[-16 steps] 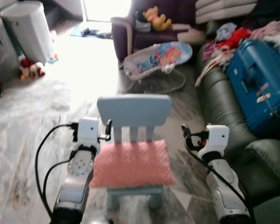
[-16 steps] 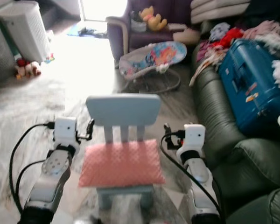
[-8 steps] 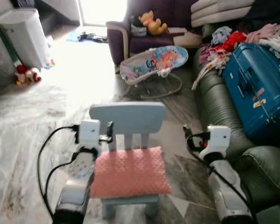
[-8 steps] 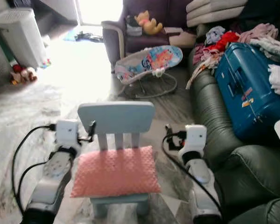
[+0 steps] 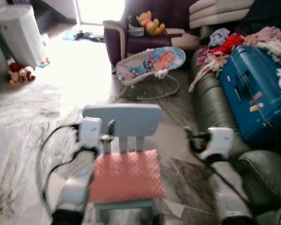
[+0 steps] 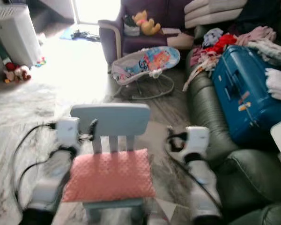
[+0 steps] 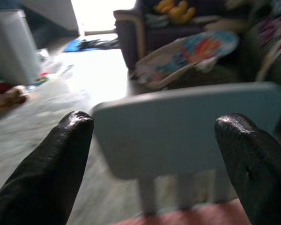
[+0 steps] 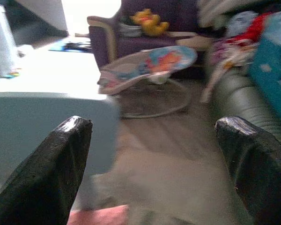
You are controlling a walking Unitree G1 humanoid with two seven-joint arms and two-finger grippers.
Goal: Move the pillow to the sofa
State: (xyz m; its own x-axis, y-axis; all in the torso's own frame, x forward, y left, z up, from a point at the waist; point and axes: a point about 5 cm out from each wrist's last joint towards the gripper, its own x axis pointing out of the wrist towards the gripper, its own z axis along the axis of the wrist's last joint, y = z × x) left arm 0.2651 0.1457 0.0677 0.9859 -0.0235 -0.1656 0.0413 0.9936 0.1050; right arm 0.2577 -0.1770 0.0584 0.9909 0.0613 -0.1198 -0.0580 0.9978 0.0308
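On the little blue chair [image 5: 122, 123] sits the pink pillow [image 5: 126, 176], flanked by the left gripper [image 7: 152, 154] and right gripper [image 8: 154, 154], both spread wide and holding nothing, green sofa [image 5: 225, 112] right.

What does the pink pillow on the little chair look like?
The pink pillow is a soft-looking rectangle with a bumpy, dotted surface. It lies flat on the seat of the small light-blue chair, its back edge against the chair's slats, covering most of the seat. The left gripper and right gripper are not touching it.
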